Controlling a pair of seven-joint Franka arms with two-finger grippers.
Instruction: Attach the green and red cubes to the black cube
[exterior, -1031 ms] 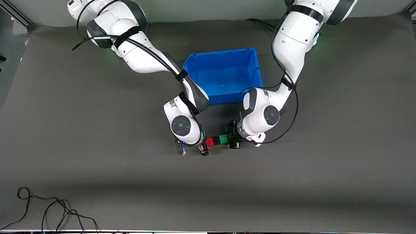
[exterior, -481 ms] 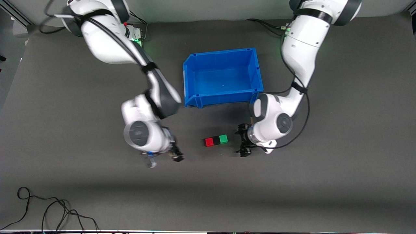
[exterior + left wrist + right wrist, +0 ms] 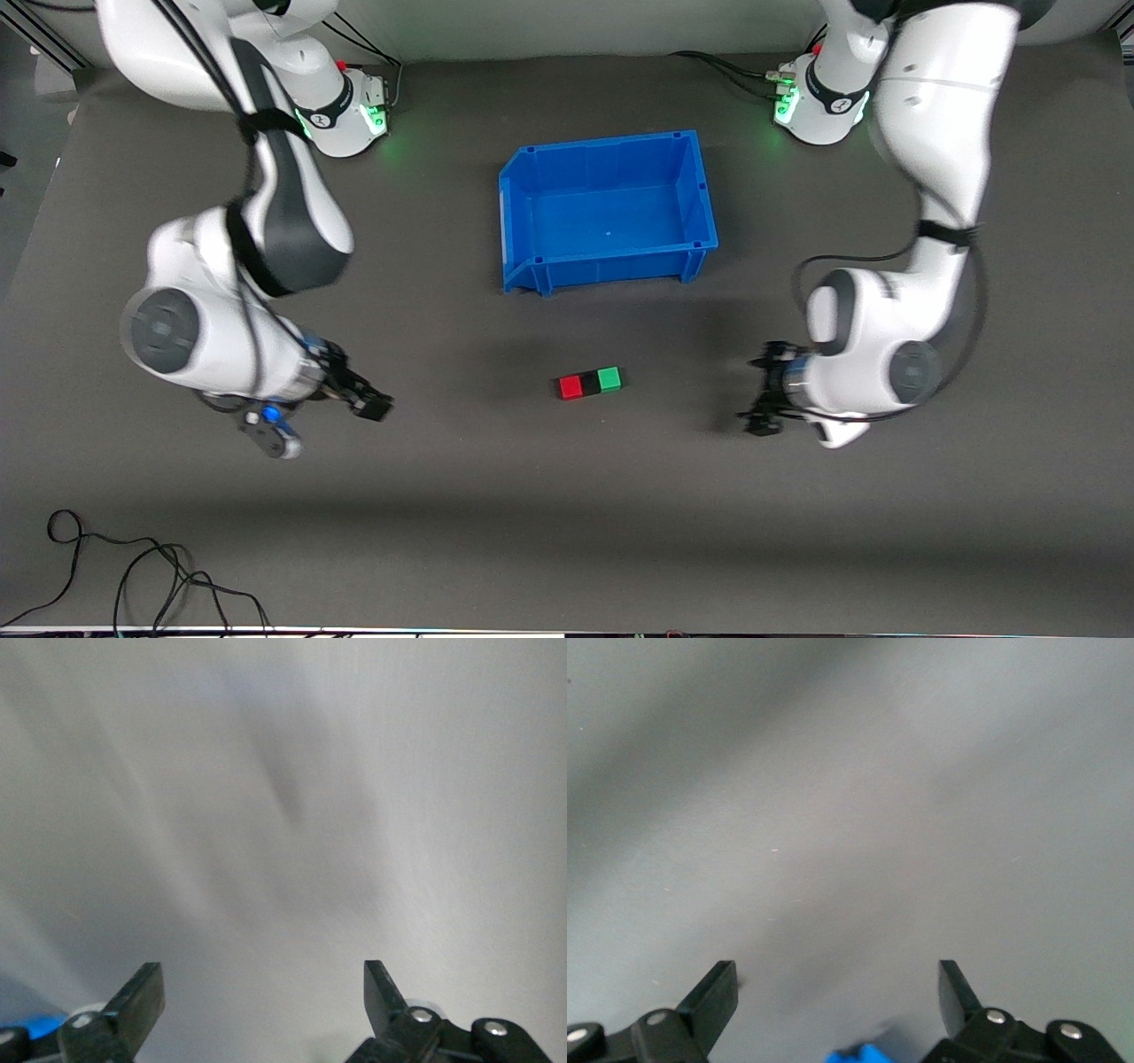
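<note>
The red cube (image 3: pixel 570 387), black cube (image 3: pixel 589 384) and green cube (image 3: pixel 609 379) lie joined in one row, nearer the camera than the bin (image 3: pixel 523 221). The row's long axis runs between the arms' ends, the green end toward the left arm. Both the left gripper (image 3: pixel 764 400) and the right gripper (image 3: pixel 363 399) have fingers apart, over bare mat.

A blue bin (image 3: pixel 608 211) sits open-topped on the dark grey bench (image 3: pixel 567 532), toward the robots' bases. A thin black cable (image 3: pixel 133 576) lies looped on the bench at the corner nearest the front camera, toward the right arm's end.

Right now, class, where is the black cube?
In the front view, the black cube sits on the mat between the red cube and green cube, nearer the camera than the blue bin.
</note>
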